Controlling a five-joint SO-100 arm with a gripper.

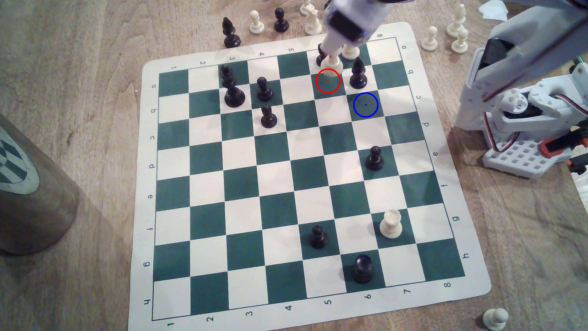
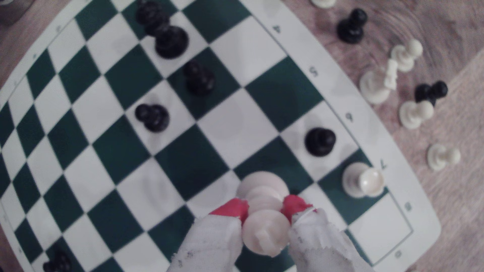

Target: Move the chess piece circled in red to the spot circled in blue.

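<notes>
One piece in hand: the chess piece point(image 2: 264, 217), tall, slim, cream-white, with a small crown on top
Gripper: the gripper point(image 2: 265, 209) is closed around the piece, one red-tipped finger point(image 2: 234, 208) on each side, at the collar under the crown
Place of piece: its round base is at the far edge of the red ring point(image 1: 328, 81), seen in the exterior view; whether it rests on the square or is a little lifted, I cannot tell
Spot: the spot point(image 1: 365, 105) is the green square diagonal to the red ring, to the exterior view's right and nearer the camera; it is free
Neighbour: a black piece point(image 1: 358, 73) stands just beside the red ring, between it and the board edge marked b
Handling, my judgement: light, stiff, smooth plastic; top-heavy hold, so it may swing or slip
Where to hold: the narrow neck under the collar, as now
Risk: touching the black piece on the way
</notes>
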